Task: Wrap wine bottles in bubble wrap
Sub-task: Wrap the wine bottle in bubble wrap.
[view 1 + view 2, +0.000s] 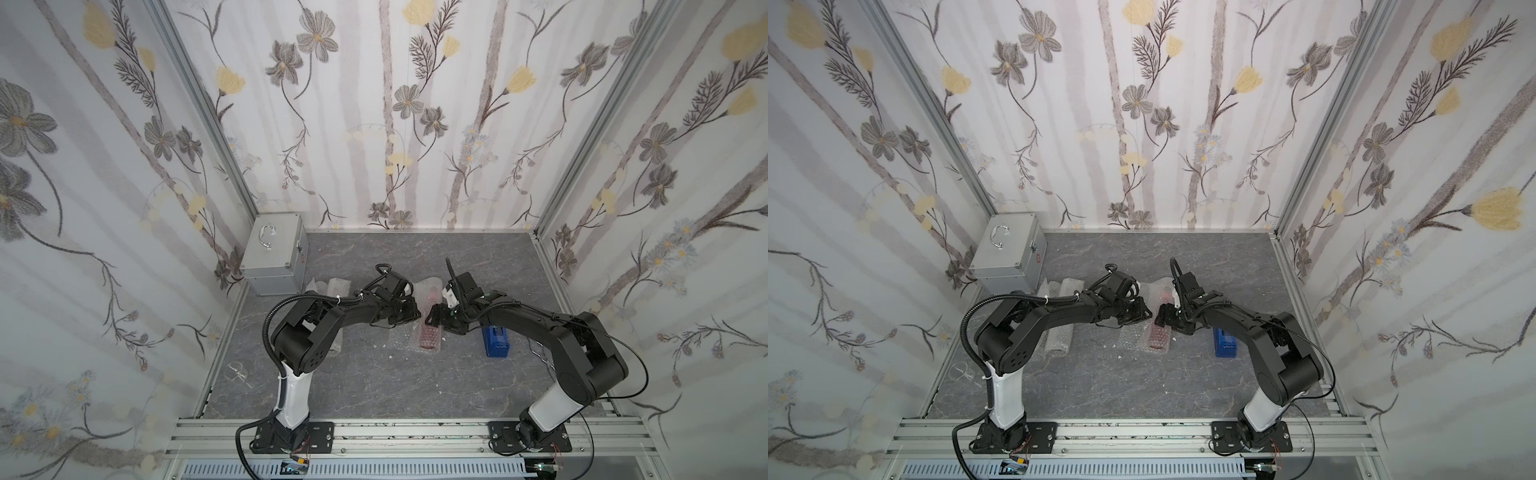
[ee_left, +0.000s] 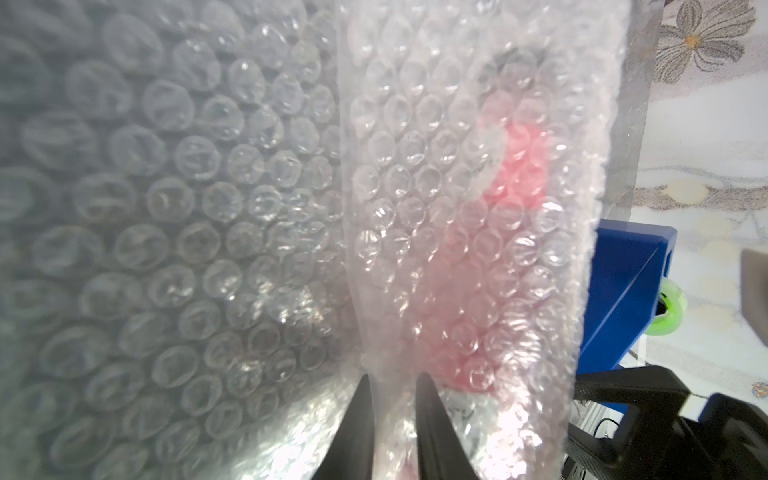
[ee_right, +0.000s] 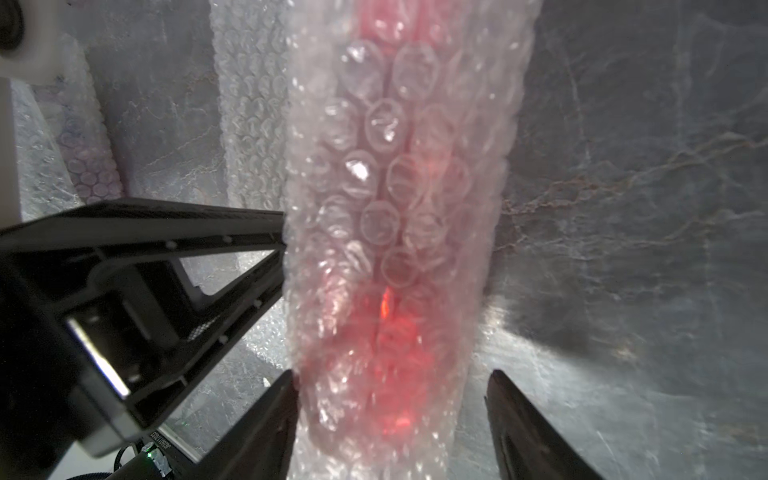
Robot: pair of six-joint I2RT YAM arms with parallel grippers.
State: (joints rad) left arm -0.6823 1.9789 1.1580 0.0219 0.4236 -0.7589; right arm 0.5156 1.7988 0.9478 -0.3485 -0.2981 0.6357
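red-pink bottle (image 3: 395, 316) is breakable, its bubble wrap (image 2: 187, 208) soft, slippy; hold the fat middle. right gripper (image 3: 390, 376) at its three o'clock, wide; left gripper (image 2: 395, 380) narrow, pinching wrap.

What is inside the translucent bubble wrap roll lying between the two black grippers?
Red-pink liquid of a small glass bottle glows through the translucent bubble wrap roll. The bubbles blur the bottle's outline; its neck and cap cannot be clearly made out.

Red-pink wine bottle (image 1: 427, 336) lying flat, rolled in translucent bubble wrap (image 3: 390, 174), centre of grey table (image 1: 374, 386).
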